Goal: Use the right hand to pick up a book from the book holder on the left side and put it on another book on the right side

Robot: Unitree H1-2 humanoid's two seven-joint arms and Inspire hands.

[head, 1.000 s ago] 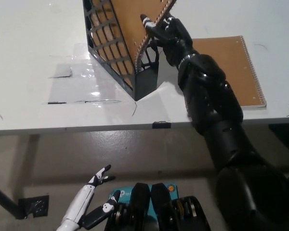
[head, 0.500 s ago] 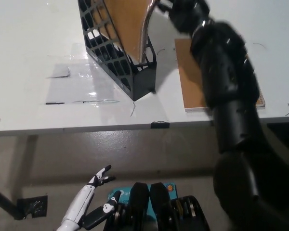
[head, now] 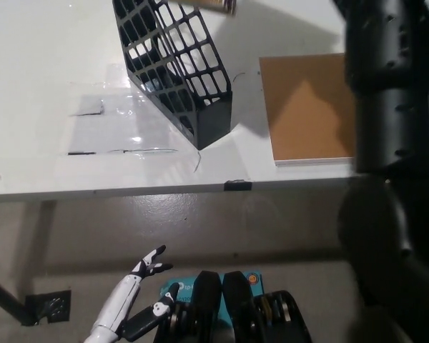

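The black mesh book holder (head: 179, 71) stands tilted on the white table (head: 36, 78), and its slot shows no book inside. A corner of a brown book (head: 216, 6) hangs above the holder at the picture's top edge. A second brown book (head: 304, 107) lies flat on the table to the right. My black right arm (head: 390, 107) rises past that book's right side and leaves the picture at the top, so its hand is hidden. My white left hand (head: 146, 270) rests low at the lower left, below the table, fingers apart and holding nothing.
Clear tape patches (head: 107, 121) shine on the table left of the holder. A small black clip (head: 239, 186) sits on the table's front edge. Bare floor shows under the table, and a dark table leg (head: 3, 300) crosses the lower left corner.
My right arm has lifted up and out of the top of the picture, drawing the brown book out of the holder. The flat book on the right is now mostly uncovered.
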